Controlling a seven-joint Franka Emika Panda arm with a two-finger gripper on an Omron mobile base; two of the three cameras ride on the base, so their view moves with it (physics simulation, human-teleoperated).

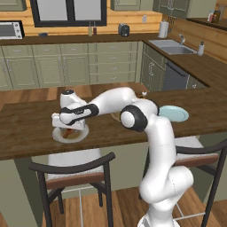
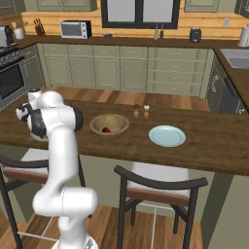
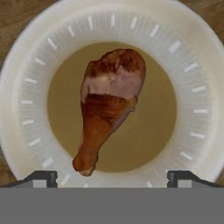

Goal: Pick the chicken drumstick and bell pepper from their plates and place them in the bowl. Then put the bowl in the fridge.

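I have the end effector [image 3: 112,178] hanging straight over the white plate [image 3: 199,109], fingers spread wide and holding nothing, so the chicken drumstick [image 3: 107,107] sits between them for a top-down grab. The drumstick lies flat in the plate's tan centre, thick end away from the fingertips, thin end near them. My guess is I'd close across the narrow shank.

The bowl [image 2: 109,124] is on the table [image 2: 209,151] beside that plate, between it and the pale blue plate [image 2: 167,135]. The bell pepper [image 2: 106,130] is already in the bowl, so the blue plate is bare.

Count: two plates, one bowl, one drumstick, one pepper, two small shakers [image 2: 141,112] just behind the bowl.
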